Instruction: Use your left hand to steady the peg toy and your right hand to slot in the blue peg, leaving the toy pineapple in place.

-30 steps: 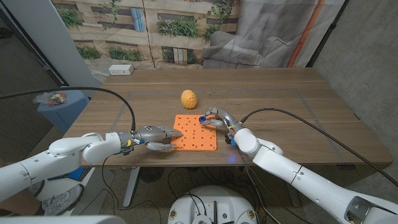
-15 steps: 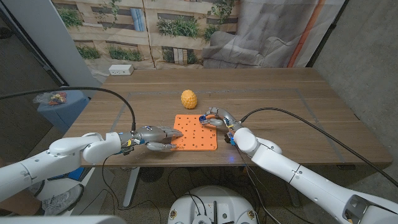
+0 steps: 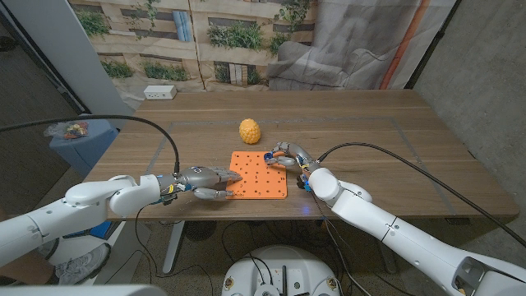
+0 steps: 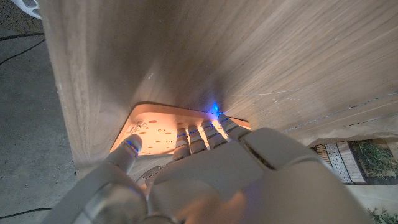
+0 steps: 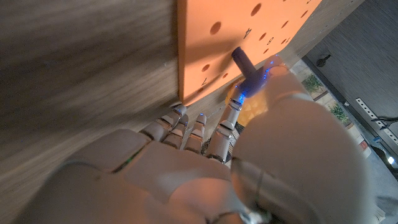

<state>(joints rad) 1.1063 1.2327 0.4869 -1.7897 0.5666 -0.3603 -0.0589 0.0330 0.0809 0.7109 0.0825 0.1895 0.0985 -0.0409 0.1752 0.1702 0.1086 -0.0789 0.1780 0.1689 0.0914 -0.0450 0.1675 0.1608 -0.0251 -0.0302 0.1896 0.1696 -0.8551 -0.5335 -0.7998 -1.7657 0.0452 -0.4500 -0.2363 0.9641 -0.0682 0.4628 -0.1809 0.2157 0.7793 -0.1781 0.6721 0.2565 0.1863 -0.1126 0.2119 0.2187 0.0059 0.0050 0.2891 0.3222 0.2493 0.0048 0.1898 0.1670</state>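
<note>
The left arm enters from the lower left corner and extends low across the table edge, its left hand reaching forward with fingers spread and fingertips pressed on the orange peg toy at its left edge. The right arm enters from the lower right corner, bent at the elbow, its right hand standing at the toy's far right corner with fingers curled. In the right wrist view, thumb and a finger pinch the blue peg, which stands tilted against the toy's face.
</note>
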